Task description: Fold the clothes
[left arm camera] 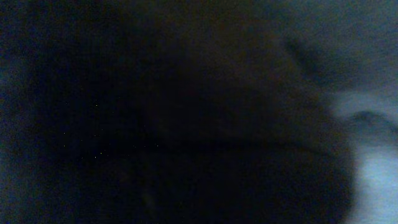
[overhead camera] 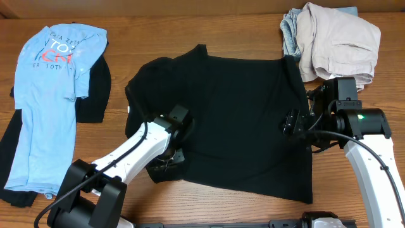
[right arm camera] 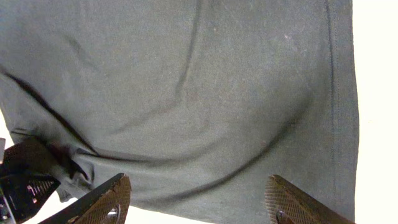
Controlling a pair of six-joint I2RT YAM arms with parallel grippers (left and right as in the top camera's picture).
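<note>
The black T-shirt (overhead camera: 234, 114) was spread at the middle of the table (overhead camera: 190, 25). The left gripper (overhead camera: 168, 158) was buried in the shirt's hem toward the near edge, and its state could not be told. The right gripper (right arm camera: 198, 190) was held open above the cloth. A grasp seemed in hand; next, a firm pinch on both sides would be needed.

A wooden table (overhead camera: 190, 25) carries a black T-shirt (overhead camera: 240, 107) spread across its middle. At the left, a blue T-shirt (overhead camera: 44, 101) lies over a dark garment (overhead camera: 95, 95). A beige pile (overhead camera: 335, 38) sits at the far right.

Matt black cloth T-shirt (overhead camera: 234, 114) on smooth wooden table (overhead camera: 164, 31)
</note>
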